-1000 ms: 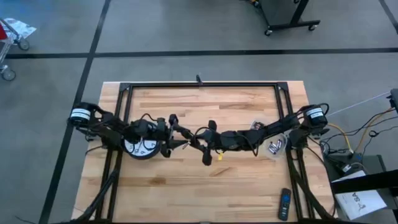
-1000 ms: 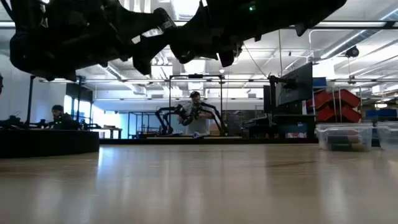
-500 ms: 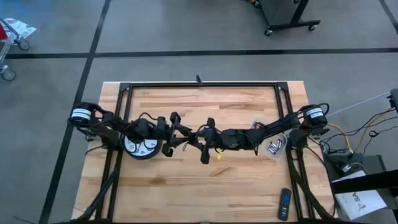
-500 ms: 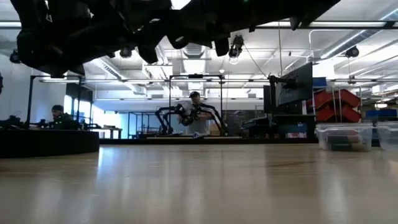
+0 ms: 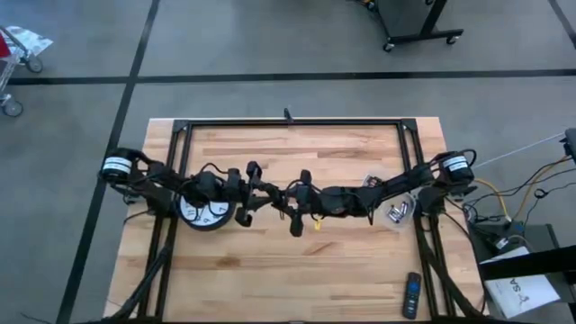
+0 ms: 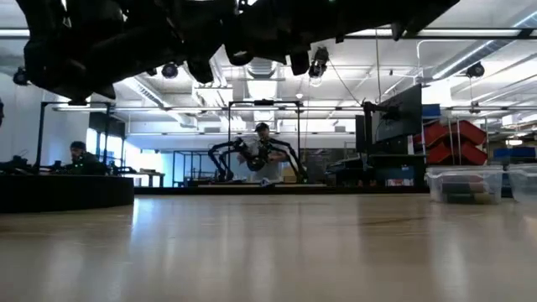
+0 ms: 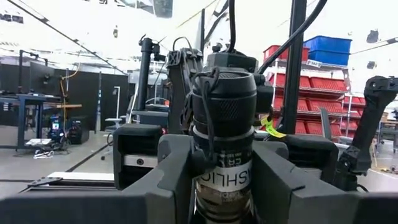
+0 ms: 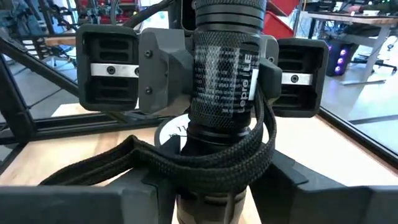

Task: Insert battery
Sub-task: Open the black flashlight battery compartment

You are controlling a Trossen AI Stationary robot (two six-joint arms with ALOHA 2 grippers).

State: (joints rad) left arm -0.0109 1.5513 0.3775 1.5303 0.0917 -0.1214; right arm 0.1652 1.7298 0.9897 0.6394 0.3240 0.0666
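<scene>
Both my arms meet over the middle of the worktop point(image 5: 360, 261), raised off it. My left jaws point(image 5: 255, 200) are closed on the black flashlight point(image 7: 224, 118), which stands between my fingers point(image 7: 168, 180). My right jaws point(image 5: 297, 209) clamp the same flashlight from the other side, its knurled barrel and looped wrist cord filling the right wrist view. Under my left arm, at the frame's left, lies a round clock point(image 5: 203, 214). Loose batteries point(image 5: 399, 212) lie at the right, and a remote point(image 5: 410, 295) at the lower right.
</scene>
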